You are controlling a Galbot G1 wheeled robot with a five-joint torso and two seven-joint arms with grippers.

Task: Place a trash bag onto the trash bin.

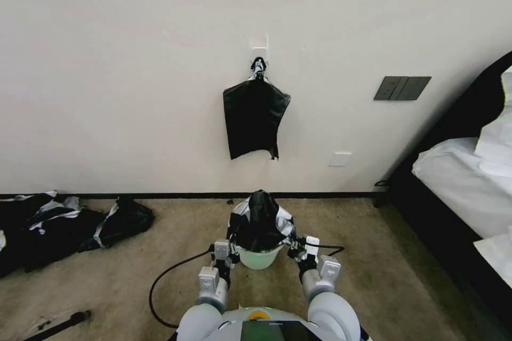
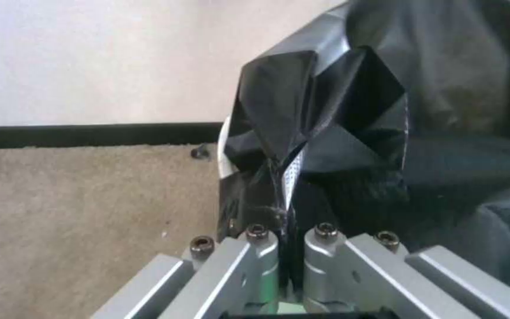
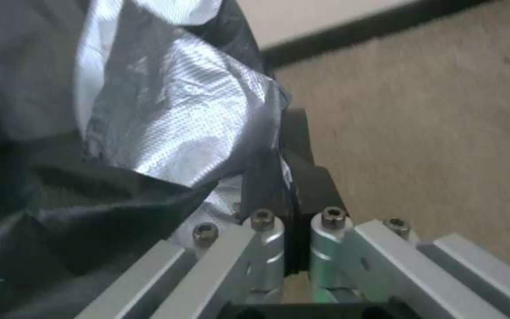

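Observation:
The trash bin [image 1: 259, 259], a small cream-white bucket, stands on the carpet just ahead of my base. The trash bag [image 1: 260, 222], thin glossy black film with a silvery sheen, billows up over the bin's mouth and drapes over its rim. My left gripper [image 1: 229, 254] is at the bin's left side, shut on the bag's edge [image 2: 284, 208]. At the bin's right side my right gripper [image 1: 296, 249] is shut on the opposite edge of the trash bag [image 3: 166, 128]. The bin's inside is hidden by the film.
A flat black bundle of bags [image 1: 254, 119] hangs from a wall hook straight ahead. Bulky black sacks with pale bands [image 1: 64, 224] lie on the floor at left. A bed [image 1: 469, 192] stands at right. A black cable [image 1: 165, 282] loops over the carpet.

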